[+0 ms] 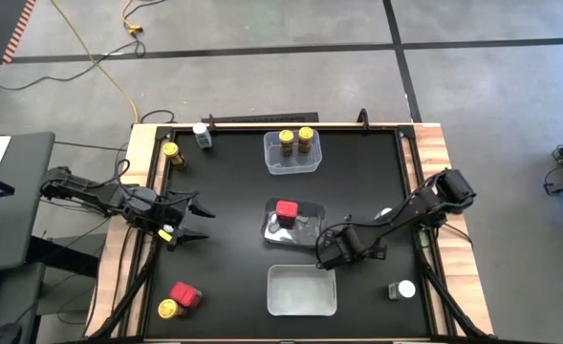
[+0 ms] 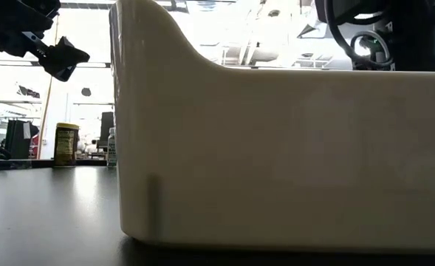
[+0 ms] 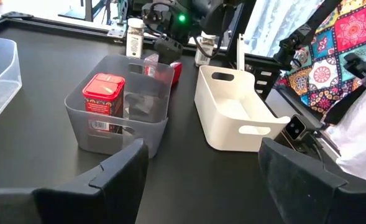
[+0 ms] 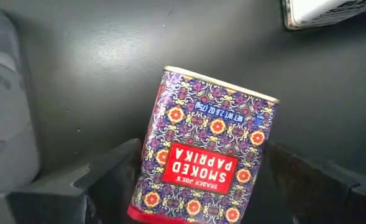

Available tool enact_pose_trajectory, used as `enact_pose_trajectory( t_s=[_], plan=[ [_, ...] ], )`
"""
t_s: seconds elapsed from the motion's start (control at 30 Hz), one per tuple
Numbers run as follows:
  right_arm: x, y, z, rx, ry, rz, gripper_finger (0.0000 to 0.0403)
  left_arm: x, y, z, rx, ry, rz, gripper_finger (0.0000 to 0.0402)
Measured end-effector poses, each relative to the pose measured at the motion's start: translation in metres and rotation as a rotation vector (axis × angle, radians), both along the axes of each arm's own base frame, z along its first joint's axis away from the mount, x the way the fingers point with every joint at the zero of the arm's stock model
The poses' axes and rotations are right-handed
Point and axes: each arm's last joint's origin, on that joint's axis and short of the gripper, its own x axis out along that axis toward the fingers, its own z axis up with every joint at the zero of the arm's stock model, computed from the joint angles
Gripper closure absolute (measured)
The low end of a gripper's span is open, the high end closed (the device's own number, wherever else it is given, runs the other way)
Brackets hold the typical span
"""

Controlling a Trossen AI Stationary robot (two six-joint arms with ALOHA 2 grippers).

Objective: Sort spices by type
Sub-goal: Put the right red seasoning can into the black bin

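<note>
Spanning a grey-floored room, the black table [image 1: 233,258] carries left end effector [image 1: 201,220] spread, right end effector [image 4: 189,186] seemingly grasping a paprika tin [image 4: 204,155].

**Colours and patterns observed**

Smoked paprika tin [image 4: 202,155]: purple ground, red-and-yellow floral medallion pattern, red label panel, white lettering. Tin in middle tub [image 3: 103,94]: red body and lid. Middle tub [image 3: 146,124]: translucent grey. Near tub [image 3: 232,112]: opaque white. Table [image 1: 233,205]: black. Two jars in far tub [image 1: 295,141]: amber, yellow caps
</note>
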Motion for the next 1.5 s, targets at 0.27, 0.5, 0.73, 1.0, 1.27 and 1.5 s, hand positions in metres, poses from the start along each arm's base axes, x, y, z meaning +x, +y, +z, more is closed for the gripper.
enact_pose_trajectory(
  t_s=[0.27,0.5,0.73,1.0,1.27,1.5],
  plan=[
    [-0.007,-0.001,-0.014,-0.006,0.012,0.009,0.0035,0.0,0.0,0.0,0.0,-0.001,0.0,0.0109],
    [-0.011,0.001,-0.015,-0.014,0.031,0.034,0.0055,0.0,0.0,0.0,0.0,-0.001,0.0,0.0109],
    [-0.014,0.005,-0.005,0.034,-0.003,0.168,0.0084,0.0,0.0,0.0,0.0,-0.001,0.0,0.0109],
    [-0.038,-0.004,0.058,0.117,-0.216,0.373,0.0084,0.001,0.0,0.003,-0.005,-0.029,0.018,0.0109],
    [-0.073,-0.035,0.121,0.007,-0.497,0.538,0.0075,0.002,0.005,0.011,-0.064,-0.114,0.205,0.0109],
    [-0.073,-0.072,0.15,-0.123,-0.697,0.672,0.0076,0.006,0.007,0.013,0.059,-0.138,0.269,0.0109]
  ],
)
